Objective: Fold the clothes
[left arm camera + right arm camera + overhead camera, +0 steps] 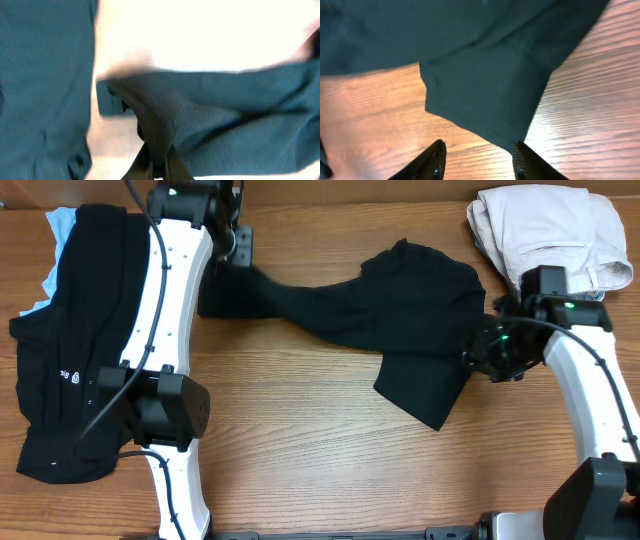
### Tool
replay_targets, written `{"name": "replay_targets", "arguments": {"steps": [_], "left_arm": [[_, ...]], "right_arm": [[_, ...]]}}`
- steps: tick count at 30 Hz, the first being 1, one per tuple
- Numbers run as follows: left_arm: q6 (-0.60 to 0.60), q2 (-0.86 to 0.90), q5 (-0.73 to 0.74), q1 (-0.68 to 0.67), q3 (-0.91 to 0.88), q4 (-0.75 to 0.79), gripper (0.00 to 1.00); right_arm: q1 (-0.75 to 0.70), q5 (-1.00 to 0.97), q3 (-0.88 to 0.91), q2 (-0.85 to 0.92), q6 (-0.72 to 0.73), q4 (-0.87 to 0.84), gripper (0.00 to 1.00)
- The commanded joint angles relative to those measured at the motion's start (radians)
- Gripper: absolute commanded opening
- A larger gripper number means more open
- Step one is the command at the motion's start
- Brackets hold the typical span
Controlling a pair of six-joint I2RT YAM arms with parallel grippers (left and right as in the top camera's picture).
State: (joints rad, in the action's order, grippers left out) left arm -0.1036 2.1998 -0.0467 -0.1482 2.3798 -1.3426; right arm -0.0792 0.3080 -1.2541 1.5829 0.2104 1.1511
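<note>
Pinches a bunched fold of the black tee (pixel 400 310) in the left claw (pixel 159 167), fingers pressed together on the cloth at the tee's left end. Shows that tee drawn out in a long ridge across the table (pixel 300 460), with the wider body and one drooping flap at its right half. Holds the right claw (pixel 482 162) spread wide at the tee's right edge, just under the sleeve hem. Cannot tell from the right wrist view whether one fingertip (pixel 530 162) brushes that hem. Shows wood grain in the gap between the fingers. Shows a heap of black clothes (pixel 70 380) with tiny white marks well to the left of the tee, lying over a pale blue cloth (pixel 55 225). Shows a cream garment (pixel 550 230) just beyond the tee's upper right.
</note>
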Motion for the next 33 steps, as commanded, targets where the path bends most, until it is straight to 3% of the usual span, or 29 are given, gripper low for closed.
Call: {"name": "replay_targets", "arguments": {"steps": [1, 9, 16, 33], "left_arm": [[-0.009, -0.019, -0.016, 0.008, 0.080, 0.046, 0.05], [-0.009, -0.013, -0.016, 0.008, 0.074, 0.145, 0.10], [-0.009, -0.013, -0.012, 0.007, 0.074, 0.135, 0.09], [-0.016, -0.013, 0.058, 0.003, 0.074, -0.190, 0.09]], "right_arm": [[0.044, -0.037, 0.053, -0.031, 0.034, -0.014, 0.49], [0.056, -0.093, 0.240, -0.031, 0.163, -0.129, 0.49], [0.082, 0.020, 0.371, -0.031, 0.167, -0.240, 0.49], [0.317, 0.007, 0.515, -0.031, 0.322, -0.502, 0.58]]}}
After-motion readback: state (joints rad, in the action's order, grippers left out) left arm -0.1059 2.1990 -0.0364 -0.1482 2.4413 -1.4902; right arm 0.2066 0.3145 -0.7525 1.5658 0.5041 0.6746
